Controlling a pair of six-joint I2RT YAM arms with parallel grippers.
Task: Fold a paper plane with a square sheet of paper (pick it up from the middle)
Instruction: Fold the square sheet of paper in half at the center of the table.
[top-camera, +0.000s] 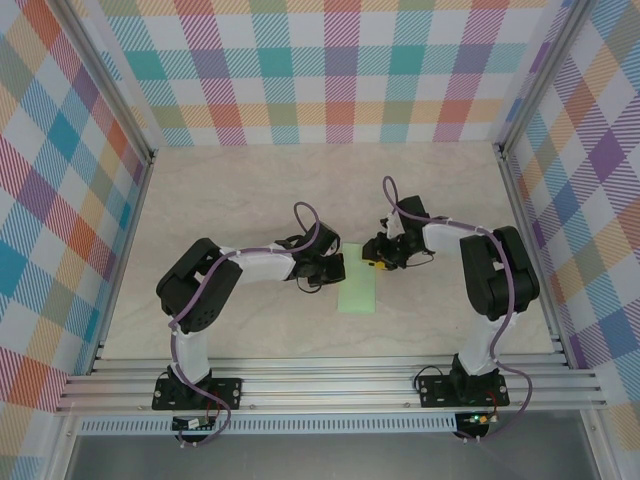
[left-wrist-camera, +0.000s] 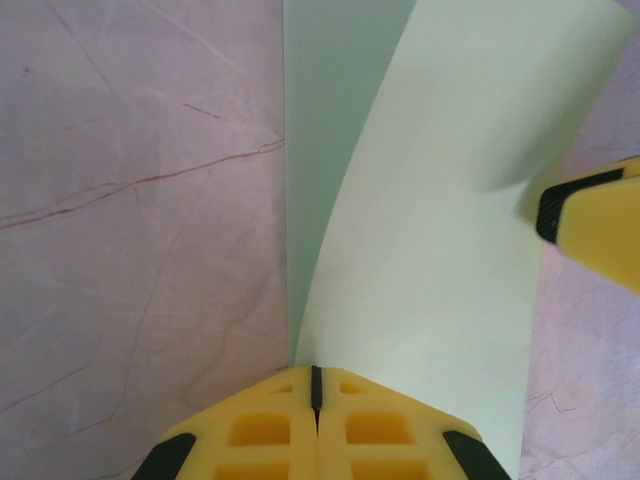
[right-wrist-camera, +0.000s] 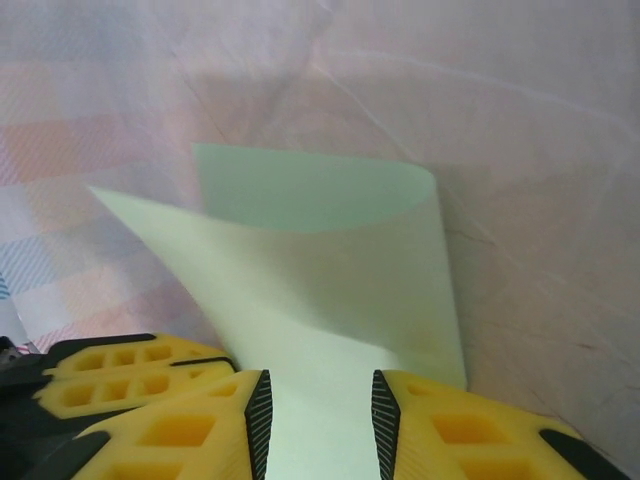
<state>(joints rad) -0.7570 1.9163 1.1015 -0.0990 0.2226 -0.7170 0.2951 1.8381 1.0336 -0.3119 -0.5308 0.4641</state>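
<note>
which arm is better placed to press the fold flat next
Probably right: the right end effector stands open over the curled sheet, free to press; the left end effector is shut on the sheet.

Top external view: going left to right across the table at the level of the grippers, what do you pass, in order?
left arm → left gripper → square sheet of paper → right gripper → right arm
</note>
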